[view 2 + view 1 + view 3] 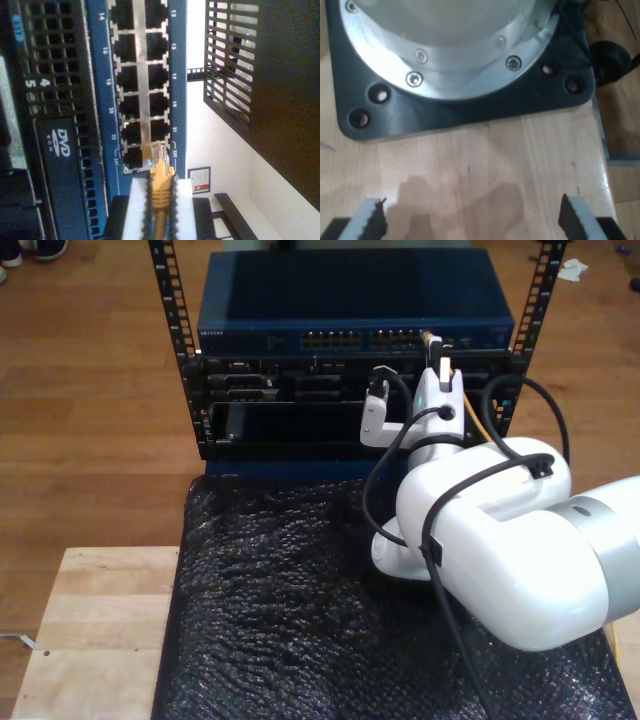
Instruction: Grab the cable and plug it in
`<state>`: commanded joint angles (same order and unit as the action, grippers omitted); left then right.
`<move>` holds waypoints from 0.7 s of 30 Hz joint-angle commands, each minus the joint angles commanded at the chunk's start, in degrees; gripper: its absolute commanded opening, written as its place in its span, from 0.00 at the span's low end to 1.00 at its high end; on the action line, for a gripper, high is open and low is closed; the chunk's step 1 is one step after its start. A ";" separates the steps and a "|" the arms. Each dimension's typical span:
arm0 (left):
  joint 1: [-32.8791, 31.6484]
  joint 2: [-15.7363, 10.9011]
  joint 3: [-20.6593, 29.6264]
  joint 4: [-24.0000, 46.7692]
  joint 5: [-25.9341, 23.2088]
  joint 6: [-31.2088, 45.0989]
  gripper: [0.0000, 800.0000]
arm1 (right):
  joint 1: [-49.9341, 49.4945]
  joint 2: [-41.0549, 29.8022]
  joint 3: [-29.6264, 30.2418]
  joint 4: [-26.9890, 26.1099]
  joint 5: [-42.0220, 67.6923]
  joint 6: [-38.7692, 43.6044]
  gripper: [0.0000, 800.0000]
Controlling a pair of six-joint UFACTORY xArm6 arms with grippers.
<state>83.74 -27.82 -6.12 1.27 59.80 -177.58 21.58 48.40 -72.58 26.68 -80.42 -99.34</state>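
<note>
The equipment rack (350, 350) stands at the far edge of the black padded bench cover (300, 620), with the blue network switch (355, 335) as its top unit. My second gripper (160, 200) is raised to the switch's port bank (142, 85), near the end toward the exterior view's right. Its jaws are pinched on the cable (160, 192) just behind the clear plug (159, 152), which sits at the mouth of a port in the end column, beside the 23/24 markings; whether it has entered cannot be judged from this angle. Align the plug squarely with the opening, latch tab matched to the port notch, then advance straight along the port axis until resistance ends. Avoid sideways load. My first gripper (472, 217) hovers with jaws spread over bare wood (470, 160), near an arm's base plate (470, 112).
</note>
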 joint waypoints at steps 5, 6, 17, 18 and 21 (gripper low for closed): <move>0.00 0.00 0.00 0.00 0.00 0.00 1.00 | 0.18 -0.44 0.00 -0.09 0.00 -0.09 0.00; 0.00 0.00 0.00 0.00 0.00 0.00 1.00 | 0.18 -0.44 0.00 -0.09 0.09 -0.09 0.00; 0.00 0.00 0.00 0.00 0.00 0.00 1.00 | 0.26 -0.09 -0.88 -0.09 0.18 -0.09 0.00; 0.00 0.00 0.00 0.00 0.00 0.00 1.00 | 0.26 -0.09 -1.05 -0.09 0.26 -0.09 0.00; 0.00 0.00 0.00 0.00 0.00 0.00 1.00 | 0.26 0.00 -1.67 -0.09 0.79 -0.09 0.00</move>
<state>83.74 -27.82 -6.12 1.27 59.80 -177.58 21.85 48.40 -74.25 26.59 -79.63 -99.43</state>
